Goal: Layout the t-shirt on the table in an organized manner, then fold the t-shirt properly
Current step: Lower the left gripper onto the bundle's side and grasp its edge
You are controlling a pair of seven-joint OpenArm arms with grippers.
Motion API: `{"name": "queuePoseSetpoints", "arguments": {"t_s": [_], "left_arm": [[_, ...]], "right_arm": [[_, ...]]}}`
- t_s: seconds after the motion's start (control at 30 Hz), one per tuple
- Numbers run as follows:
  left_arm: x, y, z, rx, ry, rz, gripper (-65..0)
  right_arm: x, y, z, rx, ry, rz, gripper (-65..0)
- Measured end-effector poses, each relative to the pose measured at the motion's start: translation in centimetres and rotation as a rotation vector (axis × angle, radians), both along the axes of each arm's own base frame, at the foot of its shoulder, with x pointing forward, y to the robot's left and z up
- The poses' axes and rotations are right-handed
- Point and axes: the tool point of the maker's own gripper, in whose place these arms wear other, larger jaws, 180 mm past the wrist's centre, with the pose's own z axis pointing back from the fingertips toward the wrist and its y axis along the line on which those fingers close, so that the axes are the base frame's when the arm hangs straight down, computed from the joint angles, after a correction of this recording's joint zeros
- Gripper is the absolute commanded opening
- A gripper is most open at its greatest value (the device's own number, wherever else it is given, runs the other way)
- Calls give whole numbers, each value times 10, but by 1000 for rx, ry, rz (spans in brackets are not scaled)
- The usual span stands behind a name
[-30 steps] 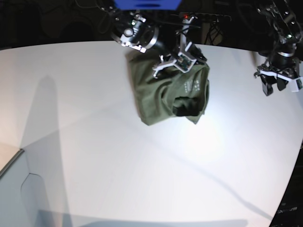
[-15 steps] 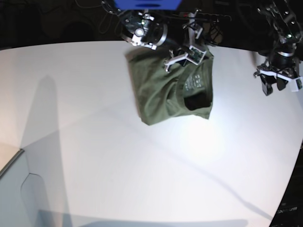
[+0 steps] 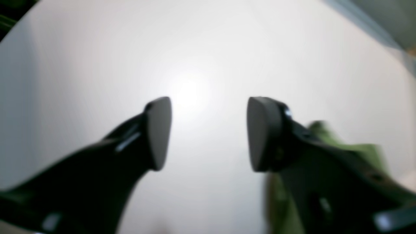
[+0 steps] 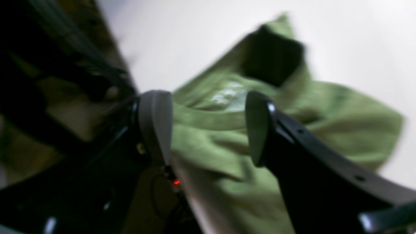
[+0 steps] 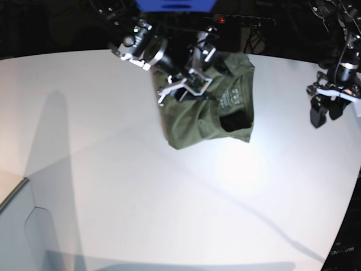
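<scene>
The olive-green t-shirt (image 5: 203, 110) lies bunched in a rough fold on the white table (image 5: 169, 192), near its far edge. Its collar, with pale printed text (image 5: 232, 97) and a dark patch (image 5: 234, 121), faces up. My right gripper (image 5: 183, 89) hovers over the shirt's upper left part, open and holding nothing. In the right wrist view the shirt (image 4: 214, 139) shows between and beyond the spread fingers (image 4: 156, 123). My left gripper (image 5: 324, 116) hangs open over bare table at the far right, apart from the shirt. The left wrist view shows its gripper (image 3: 208, 133) open, with a blurred piece of shirt (image 3: 320, 127) behind one finger.
Past the table's far edge are dark clutter, cables and a blue part (image 5: 175, 4). The tabletop's curved edge (image 5: 347, 220) runs down the right side. A grey ledge (image 5: 14, 195) sits at the lower left.
My right gripper was shut on the shirt's top edge; it has let go, opened and swung left. The released edge now lies flat. My left gripper has opened wider.
</scene>
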Motion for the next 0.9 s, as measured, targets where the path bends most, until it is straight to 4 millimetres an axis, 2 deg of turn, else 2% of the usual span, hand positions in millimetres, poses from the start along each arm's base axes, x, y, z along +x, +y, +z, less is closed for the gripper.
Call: {"name": "queuePoseSetpoints", "arguments": {"t_s": [0.1,0.17,0.27,0.37,0.53,0.6,0.7,0.8,0.9], "left_arm": [[8,-22,8,-27,-8,-60,-195],[12,-43,0,-51,19,-120,-197],[21,-77,-8,-83,33,-214,-197],[28,-105,-29,-94,89,-289,-197],[44,-107,-54,-80,148,-290,-197],[51,-105,-63,-97,164,-283,-196],[58,-96,-83,-124,211,-264,-196],[59,-82,-104,-167,262,-217,-196],[53,-73,-120,-200,298,-186,-195]], "right_arm": [[8,-13,-2,-9,-2,-41,-292],[11,-22,-6,-25,6,-65,-292],[10,-22,-6,-22,5,-68,-292],[11,-24,-6,-25,6,-72,-292],[11,-24,-7,-27,8,-72,-292],[15,-30,-8,-32,9,-90,-292],[19,-45,-13,-55,15,-126,-292],[21,-51,-16,-61,21,-144,-292],[22,-58,-18,-70,27,-167,-291]]}}
